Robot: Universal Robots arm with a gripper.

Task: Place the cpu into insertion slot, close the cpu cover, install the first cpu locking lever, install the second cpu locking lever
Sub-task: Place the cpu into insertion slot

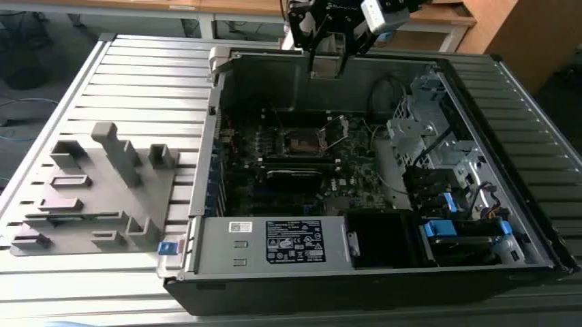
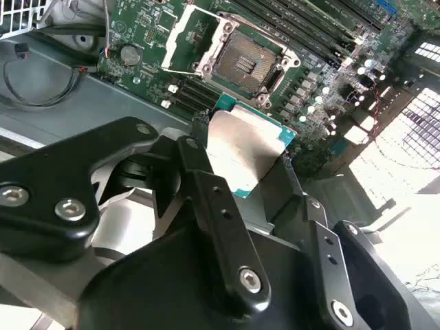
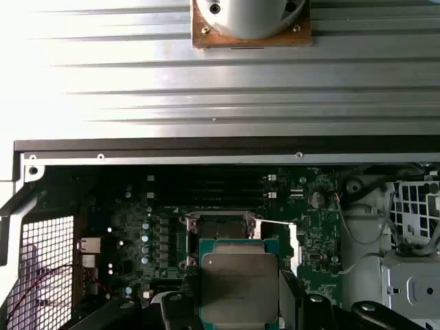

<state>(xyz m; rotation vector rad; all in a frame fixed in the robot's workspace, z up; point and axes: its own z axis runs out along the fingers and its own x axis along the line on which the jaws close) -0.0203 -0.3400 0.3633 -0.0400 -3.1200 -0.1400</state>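
The gripper [image 2: 242,165] clamps the cpu [image 2: 251,141], seemingly light, stiff and fragile, by opposite edges above the insertion slot [image 2: 244,63].

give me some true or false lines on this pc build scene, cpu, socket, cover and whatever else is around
1. The end effector is shut on the cpu. True.
2. The cpu sits in the insertion slot. False: the slot is empty and the cpu is held clear of it.
3. The cpu cover is closed over the slot. False: it is swung open beside the slot.
4. A grey box with a white label lies inside the computer case. True.
5. The grey fixture block stands to the exterior view's right of the case. False: it stands to the exterior view's left.
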